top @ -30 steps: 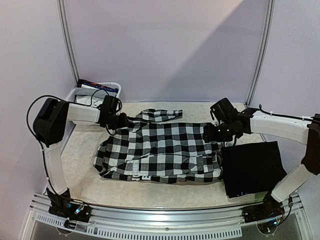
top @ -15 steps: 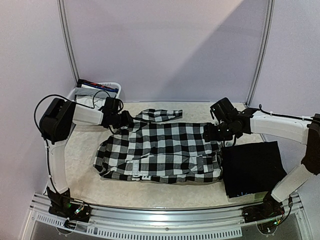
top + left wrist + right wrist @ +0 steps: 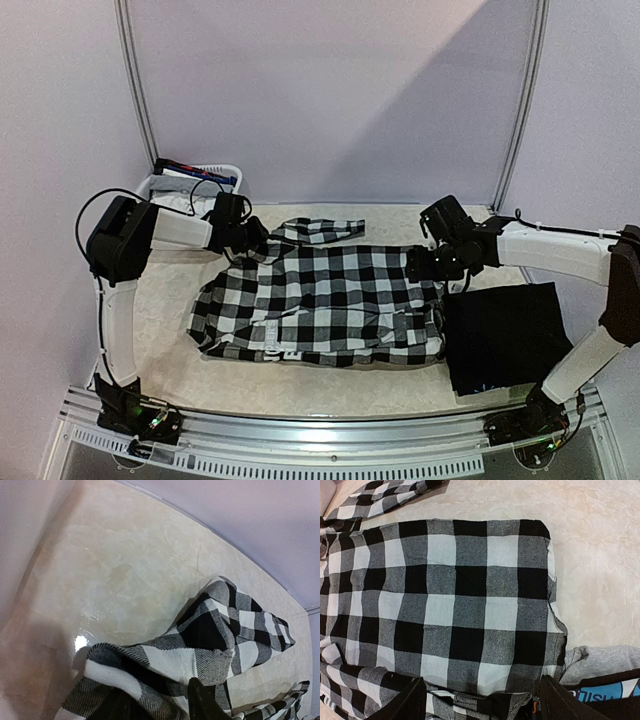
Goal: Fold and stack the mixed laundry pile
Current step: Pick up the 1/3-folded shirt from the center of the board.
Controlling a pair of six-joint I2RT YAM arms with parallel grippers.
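Top view, near to far. A folded black cloth garment (image 3: 505,335) is lying at the 4 o'clock part of the beige marbled tabletop (image 3: 160,300), just beside the right edge of the black-and-white checkered flannel shirt (image 3: 320,300). The shirt is lying spread flat across the tabletop's centre, with one sleeve (image 3: 320,230) trailing out at its 12 o'clock side.

The right fingers (image 3: 407,702) are hovering at the shirt's 2 o'clock corner. In the right wrist view they are standing wide apart, gripping nothing, with the shirt's edge lying flat beneath them. At 4 o'clock in that view, a grey cloth (image 3: 600,660) is peeking out from under the shirt, above a black piece with blue and white lettering (image 3: 600,692).

The left fingers (image 3: 202,705) are sitting at the shirt's 10 o'clock corner. In the left wrist view, bunched checkered fabric is rising between them; whether they are pinching it cannot be told.

A white plastic basket (image 3: 195,180) holding cloth is standing at the far 10 o'clock corner.
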